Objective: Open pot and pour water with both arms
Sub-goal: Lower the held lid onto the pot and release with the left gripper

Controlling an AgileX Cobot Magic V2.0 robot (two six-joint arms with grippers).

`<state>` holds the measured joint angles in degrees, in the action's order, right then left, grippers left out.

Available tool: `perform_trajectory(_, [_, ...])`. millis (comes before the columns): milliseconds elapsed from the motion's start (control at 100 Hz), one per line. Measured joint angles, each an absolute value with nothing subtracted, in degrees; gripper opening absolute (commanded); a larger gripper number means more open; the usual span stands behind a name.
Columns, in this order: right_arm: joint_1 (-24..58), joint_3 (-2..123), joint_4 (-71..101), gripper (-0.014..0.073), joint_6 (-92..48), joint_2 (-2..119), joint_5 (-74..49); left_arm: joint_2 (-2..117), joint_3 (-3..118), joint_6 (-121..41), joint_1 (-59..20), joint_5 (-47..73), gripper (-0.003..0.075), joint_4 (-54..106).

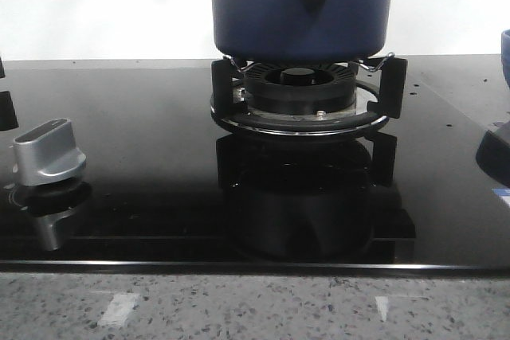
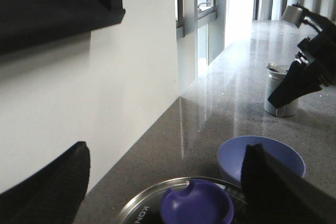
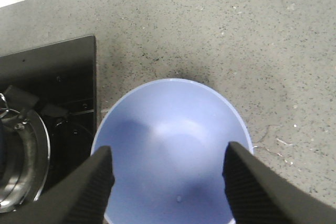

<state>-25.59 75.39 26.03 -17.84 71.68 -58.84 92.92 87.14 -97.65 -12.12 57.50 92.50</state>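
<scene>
While pot (image 1: 303,5) sits on burner, left claw (image 2: 168,182) open above lid; right claw (image 3: 168,177) open.

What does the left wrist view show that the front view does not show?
Only the left wrist view shows the pot's lid with its blue knob, a metal cup on the counter, and the left gripper, which is open above the lid.

Only the front view shows the pot side with its handle lug, the burner beneath it, the silver stove knob and the black glass hob.

Both show the lighter blue bowl, which in the front view is only an edge.
</scene>
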Motion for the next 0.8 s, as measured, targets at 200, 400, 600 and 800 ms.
perform_trajectory(200, [-24.80, 75.39, 34.02, 0.0235, -21.87, 71.68, -58.84, 88.44, 87.14, -90.91, -7.07, 58.81, 0.0190, 92.50])
perform_trajectory(400, [-20.85, 75.39, 44.76, -0.0046, -31.27, 71.46, -58.19, 85.44, 87.14, -86.07, -1.82, 58.90, -0.0020, 92.50])
perform_trajectory(600, [-13.62, 75.39, 47.74, -0.0046, -36.10, 68.51, -49.29, 81.20, 86.72, -85.40, 0.41, 51.99, -0.0020, 92.50])
perform_trajectory(800, [-3.57, 69.38, 49.06, -0.0046, -43.72, 60.25, -34.76, 71.21, 76.98, -86.85, -0.38, 32.87, -0.0020, 92.05])
